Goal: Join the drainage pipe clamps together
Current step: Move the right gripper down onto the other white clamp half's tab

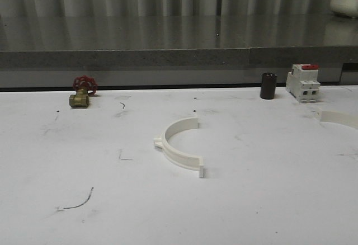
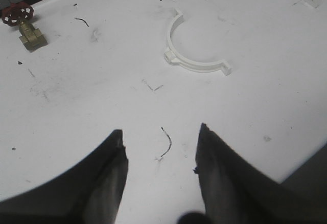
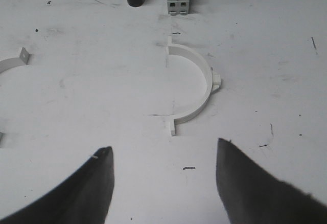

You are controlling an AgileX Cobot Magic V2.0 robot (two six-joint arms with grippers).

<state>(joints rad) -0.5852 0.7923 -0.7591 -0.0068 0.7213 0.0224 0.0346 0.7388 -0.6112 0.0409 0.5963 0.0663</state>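
Observation:
Two white half-ring drainage pipe clamps lie apart on the white table. One clamp [image 1: 179, 144] is at the table's middle, its open side facing right; it is also in the left wrist view [image 2: 200, 66]. The second clamp [image 1: 338, 117] lies at the right edge, near the breaker, and curves through the right wrist view [image 3: 207, 75]. My left gripper [image 2: 161, 130] hangs open over bare table, short of the middle clamp. My right gripper [image 3: 164, 146] is open too, just short of the second clamp's near end tab. Neither holds anything.
At the back left sits a brass valve [image 1: 83, 91] with a red handwheel. A black cylinder [image 1: 268, 85] and a white red-topped breaker [image 1: 302, 81] stand at the back right. A grey ledge runs behind the table.

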